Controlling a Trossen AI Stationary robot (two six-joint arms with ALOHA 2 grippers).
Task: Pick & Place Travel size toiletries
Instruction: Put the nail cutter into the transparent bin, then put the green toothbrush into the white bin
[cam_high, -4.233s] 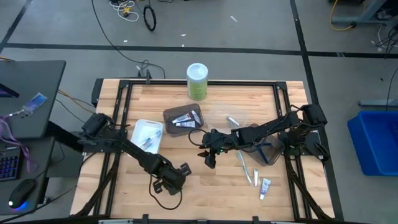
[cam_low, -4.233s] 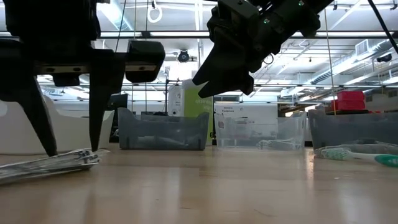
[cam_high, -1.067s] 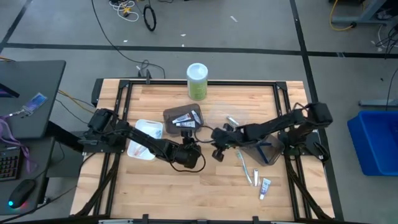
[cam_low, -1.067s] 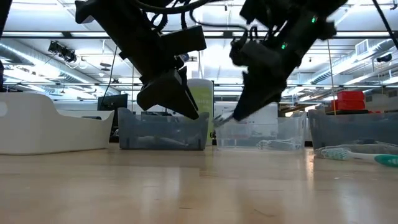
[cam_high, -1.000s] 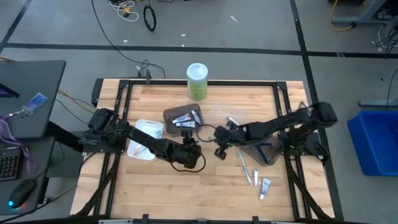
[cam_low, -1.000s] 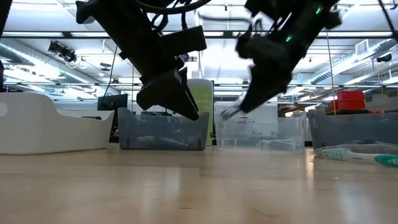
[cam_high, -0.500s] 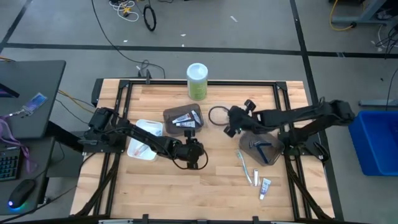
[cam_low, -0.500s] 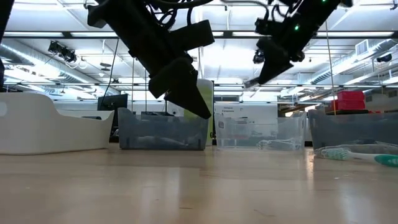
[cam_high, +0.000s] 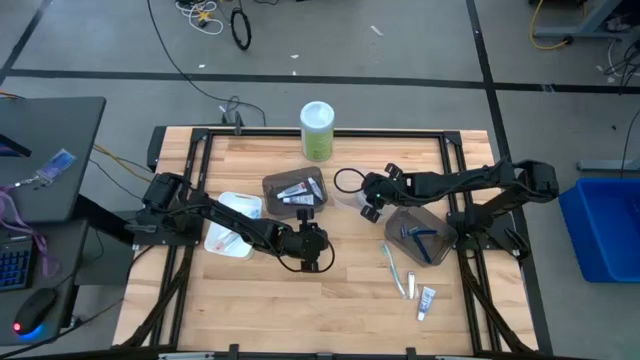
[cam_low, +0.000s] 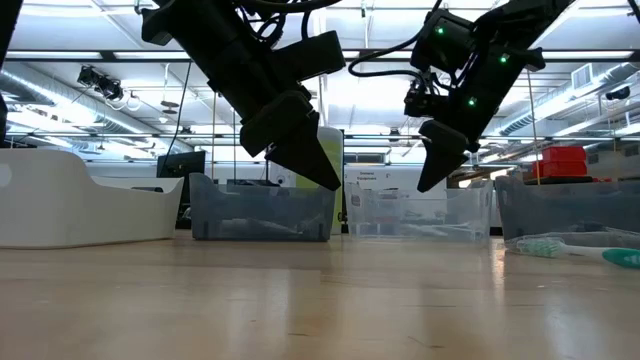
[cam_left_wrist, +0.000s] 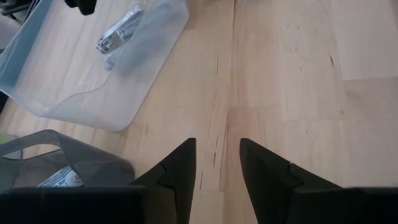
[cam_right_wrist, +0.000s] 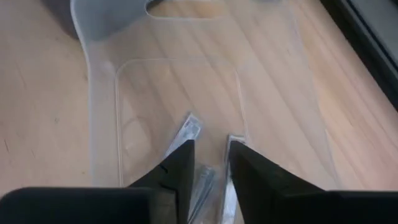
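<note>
The silvery packets in the clear tray are partly hidden behind the right pincer.

A green canister stands at the table's far edge, near the middle. In front of it lies a dark tray holding small tubes; left of that, a white tray; right of it, a clear tray with silvery packets inside. Farther right sits another dark tray holding razors. In front of that tray, on the bare wood, lie a toothbrush, a small silvery item and a tube
</note>
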